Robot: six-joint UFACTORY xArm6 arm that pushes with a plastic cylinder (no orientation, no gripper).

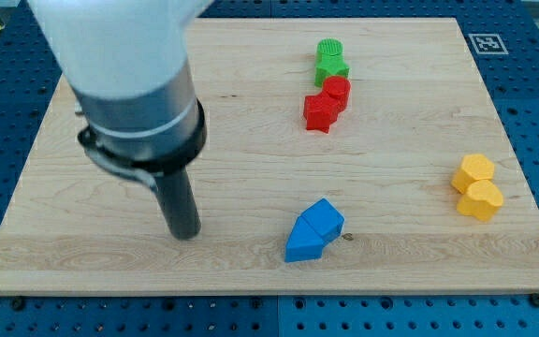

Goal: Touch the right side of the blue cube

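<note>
Nearest, my tip (pixel 184 233) stands seemingly upright, well left of the blue cube (pixel 324 219), touching nothing.

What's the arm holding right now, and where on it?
Nothing is held. My tip rests on bare board, apart from every block, well to the view's left of the blue cube; it can only push.

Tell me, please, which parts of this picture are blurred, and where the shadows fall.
Camera view: the large white-and-grey arm housing near the lens is soft and out of focus; my tip, the blue cube and the wooden board are sharp. Lighting is even, with only faint shadows hugging the blocks' bases.
</note>
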